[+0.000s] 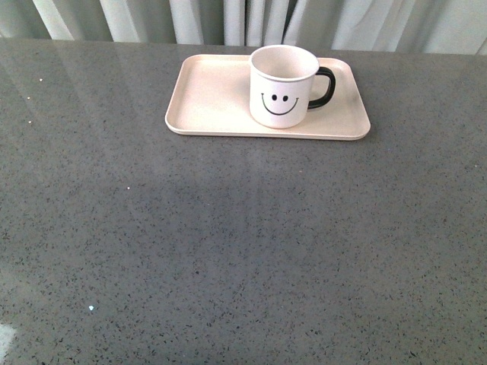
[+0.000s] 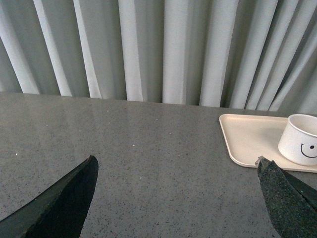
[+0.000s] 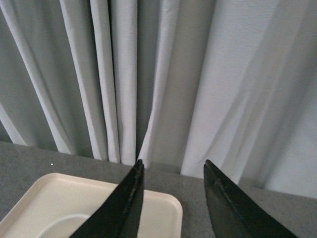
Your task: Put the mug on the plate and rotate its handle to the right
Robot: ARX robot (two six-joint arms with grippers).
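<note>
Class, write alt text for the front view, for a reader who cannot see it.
A white smiley-face mug stands upright on a pale pink rectangular tray, right of the tray's middle, its black handle pointing right. The tray lies on a grey speckled table before pale curtains; no arm shows.

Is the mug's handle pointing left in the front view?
No, the mug stands on the plate with its handle pointing right.

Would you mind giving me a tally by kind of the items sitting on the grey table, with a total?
Mugs: 1, the white smiley mug with its black handle pointing right
Plates: 1, the pale pink plate under the mug
Total: 2
</note>
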